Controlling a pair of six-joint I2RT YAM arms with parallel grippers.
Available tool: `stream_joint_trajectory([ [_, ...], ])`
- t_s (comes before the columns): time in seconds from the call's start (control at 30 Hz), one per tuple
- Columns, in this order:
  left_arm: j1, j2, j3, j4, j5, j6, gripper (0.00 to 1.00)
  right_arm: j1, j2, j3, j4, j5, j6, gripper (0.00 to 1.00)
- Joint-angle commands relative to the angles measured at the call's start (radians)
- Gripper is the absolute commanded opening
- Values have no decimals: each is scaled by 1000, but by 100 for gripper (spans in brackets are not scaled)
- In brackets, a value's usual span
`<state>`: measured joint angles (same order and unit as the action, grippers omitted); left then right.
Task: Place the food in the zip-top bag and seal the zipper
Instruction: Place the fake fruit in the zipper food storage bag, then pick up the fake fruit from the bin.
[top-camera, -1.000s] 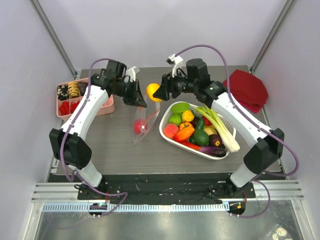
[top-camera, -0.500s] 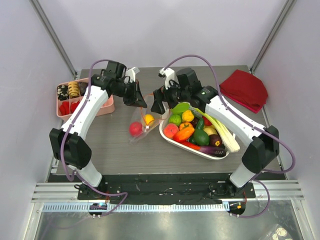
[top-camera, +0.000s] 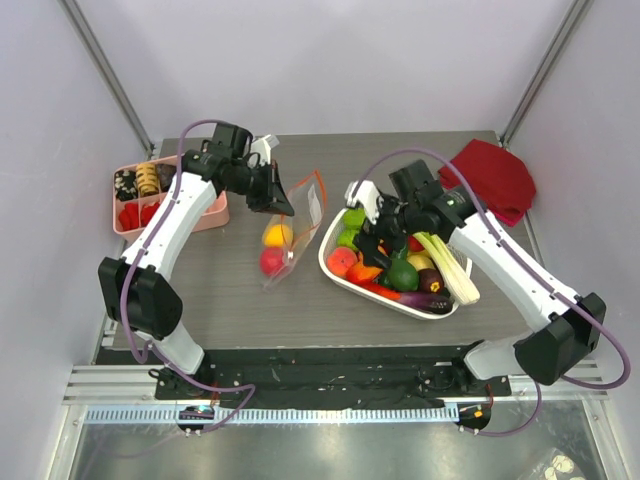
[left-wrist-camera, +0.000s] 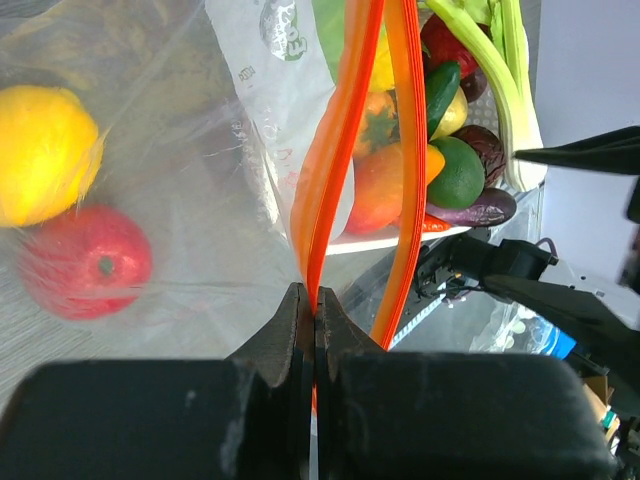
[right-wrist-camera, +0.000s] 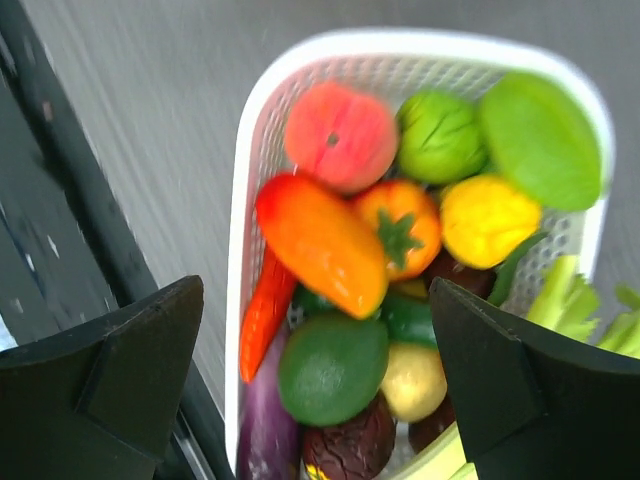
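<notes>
1. Now, your zip-top bag (top-camera: 288, 240) is clear, crinkly film with a white label. It hangs from the left end effector (left-wrist-camera: 313, 318), and its lower part lies on the dark, grained worktop (top-camera: 220, 290), between the pink tray (top-camera: 213, 218) and the white mesh basket (right-wrist-camera: 250, 150).
2. Your left end effector is pressed together on one lip of the zipper (left-wrist-camera: 340, 150), a thin orange-red strip. The other lip bows away, so the mouth gapes.
3. Your right end effector (right-wrist-camera: 315, 370) is spread wide, holding nothing, above the glossy food (right-wrist-camera: 335, 135) in the basket.
4. A second ago that end effector carried the yellow fruit (left-wrist-camera: 45, 150) above the bag. It now lies inside, just beside the round red fruit (left-wrist-camera: 85, 265), and the right arm has swung over the basket. The left pinch has not changed.
5. Count: two pieces in the bag. One basket shows about a dozen smooth pieces, some stacked and hidden, plus one long celery bunch (top-camera: 445, 262). There is one tray and one red cloth (top-camera: 492, 178) at the far right.
</notes>
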<state>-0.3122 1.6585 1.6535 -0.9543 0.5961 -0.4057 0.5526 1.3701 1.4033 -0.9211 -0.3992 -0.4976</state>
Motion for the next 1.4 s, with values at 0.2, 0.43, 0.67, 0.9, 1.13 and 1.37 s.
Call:
stream_joint_trajectory([
  [0.2, 4, -32, -1, 40, 31, 8, 0, 78, -59, -196, 36, 0, -574, 100],
  [0.43, 4, -34, -11, 43, 44, 5, 0, 184, -13, -270, 94, 91, -826, 99],
  [0.67, 2, -39, -18, 39, 56, 13, 0, 208, 46, -302, 130, 178, -909, 95],
  [0.9, 2, -32, -18, 38, 65, 15, 0, 207, 96, -303, 120, 224, -934, 88],
  [1.13, 4, -31, -15, 31, 65, 19, 0, 207, 106, -291, 123, 204, -915, 67],
  [1.37, 4, -31, -4, 19, 62, 28, 0, 205, 63, -288, 113, 224, -961, 44],
])
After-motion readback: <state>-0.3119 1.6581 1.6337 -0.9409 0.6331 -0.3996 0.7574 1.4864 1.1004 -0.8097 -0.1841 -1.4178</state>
